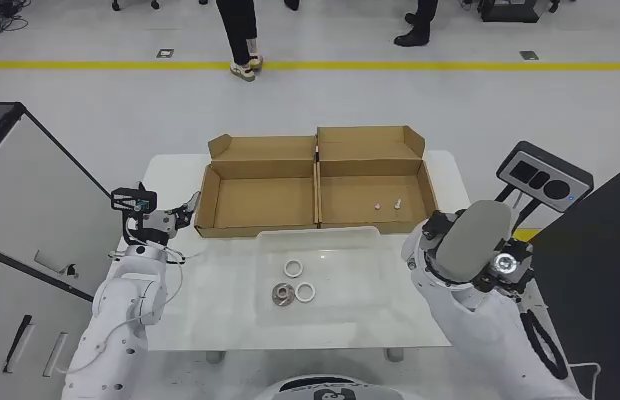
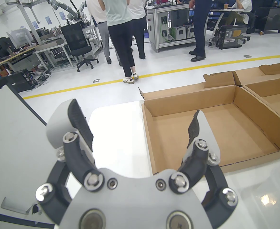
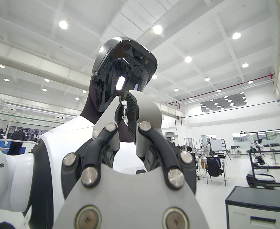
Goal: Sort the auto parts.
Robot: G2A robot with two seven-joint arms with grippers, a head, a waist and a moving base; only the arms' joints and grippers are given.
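Observation:
A clear tray (image 1: 330,240) at the table's front holds two white rings (image 1: 293,267) (image 1: 305,292) and a metal round part (image 1: 281,295). Behind it stand two open cardboard boxes. The left box (image 1: 258,200) (image 2: 226,129) has a bare floor. The right box (image 1: 375,190) holds two small parts (image 1: 376,204) (image 1: 397,202). My left gripper (image 1: 180,212) (image 2: 135,110) is open with nothing between its fingers, just left of the left box above the table. My right gripper (image 3: 125,97) is raised, points upward and is shut on a small threaded bolt (image 3: 124,110).
A grey slanted panel (image 1: 40,190) stands off the table's left side. A black and grey device (image 1: 543,178) sits past the right edge. The right arm's forearm (image 1: 470,240) hangs over the table's right corner. A yellow line (image 1: 310,65) crosses the floor behind.

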